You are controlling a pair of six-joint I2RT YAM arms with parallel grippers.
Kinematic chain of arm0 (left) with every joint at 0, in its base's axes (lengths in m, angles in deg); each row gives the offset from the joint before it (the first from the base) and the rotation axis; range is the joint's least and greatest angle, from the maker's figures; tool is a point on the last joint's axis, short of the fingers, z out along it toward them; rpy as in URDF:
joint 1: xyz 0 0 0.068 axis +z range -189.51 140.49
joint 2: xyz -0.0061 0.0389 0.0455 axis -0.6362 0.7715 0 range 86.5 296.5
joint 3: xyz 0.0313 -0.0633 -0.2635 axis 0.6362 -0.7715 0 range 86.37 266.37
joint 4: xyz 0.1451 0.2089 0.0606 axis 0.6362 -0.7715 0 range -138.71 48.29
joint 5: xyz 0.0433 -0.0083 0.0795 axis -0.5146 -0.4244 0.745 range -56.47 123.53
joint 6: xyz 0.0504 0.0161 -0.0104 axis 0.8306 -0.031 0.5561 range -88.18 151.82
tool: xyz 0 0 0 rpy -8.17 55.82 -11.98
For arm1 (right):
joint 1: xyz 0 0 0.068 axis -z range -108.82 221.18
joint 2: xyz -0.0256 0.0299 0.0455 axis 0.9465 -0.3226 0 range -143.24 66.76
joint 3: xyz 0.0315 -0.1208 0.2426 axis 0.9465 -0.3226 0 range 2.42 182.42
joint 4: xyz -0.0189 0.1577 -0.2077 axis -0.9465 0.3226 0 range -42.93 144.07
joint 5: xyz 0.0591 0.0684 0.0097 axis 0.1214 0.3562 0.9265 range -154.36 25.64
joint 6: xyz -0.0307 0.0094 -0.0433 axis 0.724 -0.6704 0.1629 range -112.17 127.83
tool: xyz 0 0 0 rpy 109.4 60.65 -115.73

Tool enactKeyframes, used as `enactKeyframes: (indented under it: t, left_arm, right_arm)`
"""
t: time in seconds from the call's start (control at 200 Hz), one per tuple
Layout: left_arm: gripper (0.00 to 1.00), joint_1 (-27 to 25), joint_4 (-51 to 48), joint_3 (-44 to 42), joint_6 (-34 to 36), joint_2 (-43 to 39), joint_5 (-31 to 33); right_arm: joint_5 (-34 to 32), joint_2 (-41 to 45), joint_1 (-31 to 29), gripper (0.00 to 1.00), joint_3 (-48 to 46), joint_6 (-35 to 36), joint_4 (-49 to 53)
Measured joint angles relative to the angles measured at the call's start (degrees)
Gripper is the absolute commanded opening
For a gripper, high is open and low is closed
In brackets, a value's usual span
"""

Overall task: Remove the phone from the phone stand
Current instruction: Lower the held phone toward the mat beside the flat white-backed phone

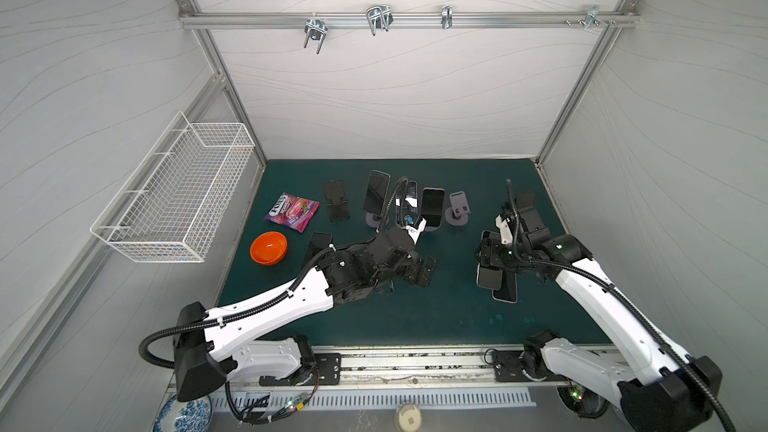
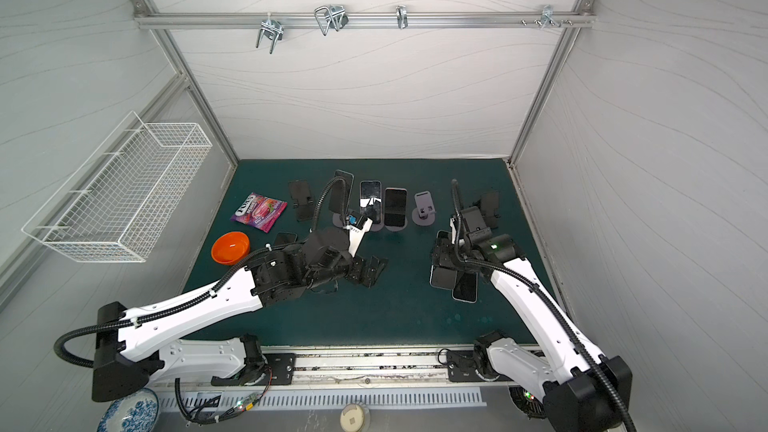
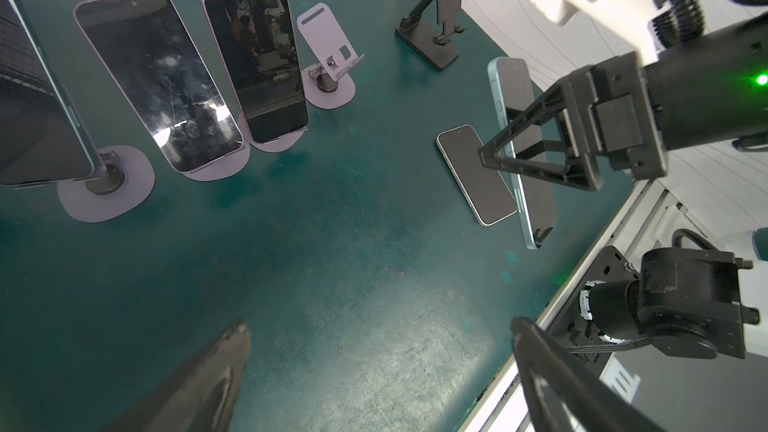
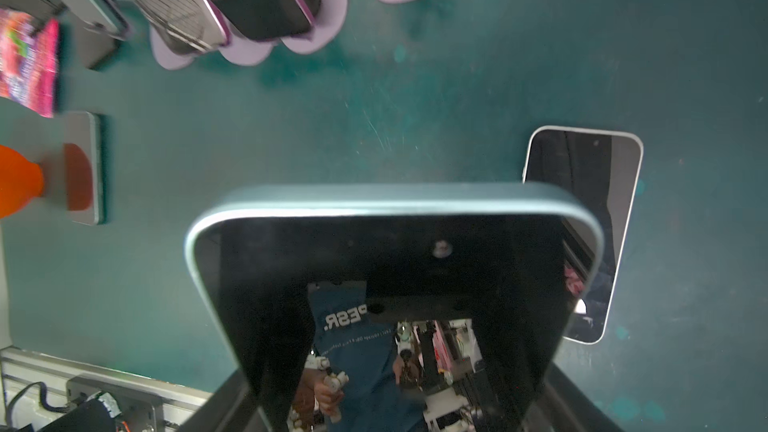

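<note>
Dark green matting covers the worktop (image 1: 415, 317) I am watching through both top views. Right of centre, the right end effector (image 1: 492, 257) is closed on a blue-edged phone (image 3: 512, 76). It holds the phone tilted rather than flat, clear of every stand. I cannot tell whether the phone's lower end touches the worktop. Just beside it, a silver-edged phone (image 3: 476, 174) lies flat with its screen up.

Near the middle of the frame, the left end effector (image 1: 424, 271) hangs over bare matting. Its jaws are spread wide and grip nothing.

Along the upper middle of the worktop, three phones (image 3: 255, 60) lean side by side on lilac stands (image 3: 104, 189), screens dark. To their right stands an empty lilac stand (image 1: 457, 209). Further right is a black stand (image 3: 444, 6), also empty, behind the right arm.

At the left of the worktop, an orange bowl (image 1: 269, 247) sits below a pink sweet packet (image 1: 292, 211).
</note>
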Motion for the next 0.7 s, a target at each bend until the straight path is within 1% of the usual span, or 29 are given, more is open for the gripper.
enactKeyframes:
  t: [0.215, 0.48, 0.7]
  left_arm:
    - [0.99, 0.0, 0.0, 0.0, 0.1, 0.5, -0.5]
    - [0.99, 0.0, 0.0, 0.0, 0.9, 0.9, -0.6]
    - [0.99, 0.0, 0.0, 0.0, 1.5, 0.9, -0.6]
  right_arm:
    - [-0.7, -3.0, -1.8, 0.00, -1.5, -2.1, -0.7]
    - [-3.1, -7.9, -4.4, 0.00, -2.4, -4.7, -2.7]
    - [-4.9, -10.3, -5.4, 0.00, -4.3, -6.1, -4.4]
